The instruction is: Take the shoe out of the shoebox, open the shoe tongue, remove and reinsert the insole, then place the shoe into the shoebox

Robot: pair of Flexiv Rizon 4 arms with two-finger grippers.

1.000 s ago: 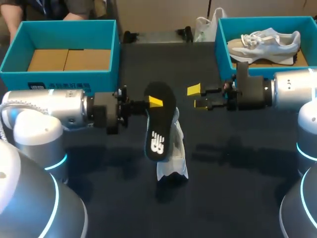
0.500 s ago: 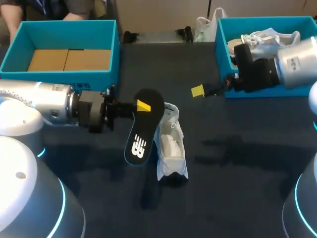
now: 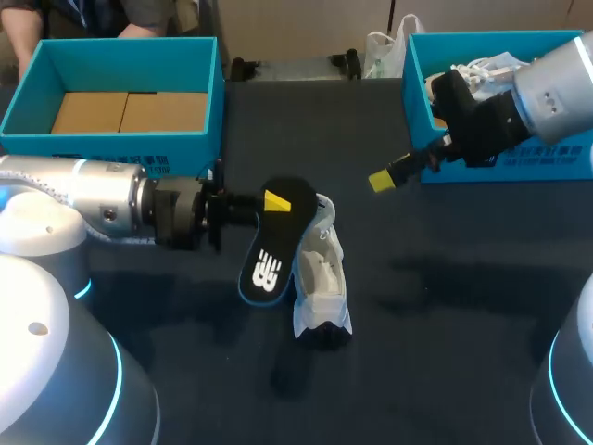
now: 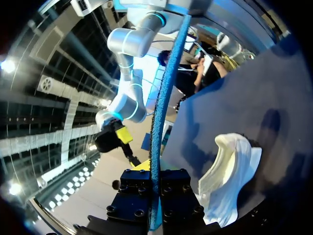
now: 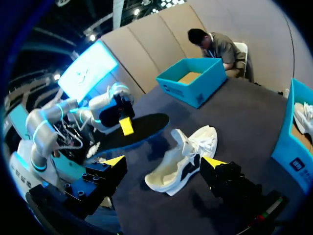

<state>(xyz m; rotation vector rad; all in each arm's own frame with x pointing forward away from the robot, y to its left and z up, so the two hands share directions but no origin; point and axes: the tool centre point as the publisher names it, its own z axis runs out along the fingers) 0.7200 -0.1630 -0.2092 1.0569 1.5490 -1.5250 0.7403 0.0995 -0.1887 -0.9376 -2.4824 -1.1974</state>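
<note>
Squarely in the middle of the dark table (image 3: 445, 352): white shoe (image 3: 321, 278). Just beside the shoe, on the left arm's side, raised off the table and tilted: black insole (image 3: 271, 246), clamped at one end between both fingers of left gripper (image 3: 269, 200). Farther from the shoe, toward the right arm: right gripper (image 5: 164, 162), fingers spread wide, gripping nothing. Beyond the shoe, well apart at the far corners: left teal shoebox (image 3: 120, 139) and right teal shoebox (image 3: 519, 165).

I have open dark bench (image 3: 445, 315) to the right of and in front of the white mesh sneaker (image 3: 320, 278). The black foam insole (image 3: 275, 239), hanging just beside it, bars its left side. A teal cardboard shoebox (image 3: 185, 144) walls the far left corner, and a second teal shoebox (image 3: 556, 162) the far right.
</note>
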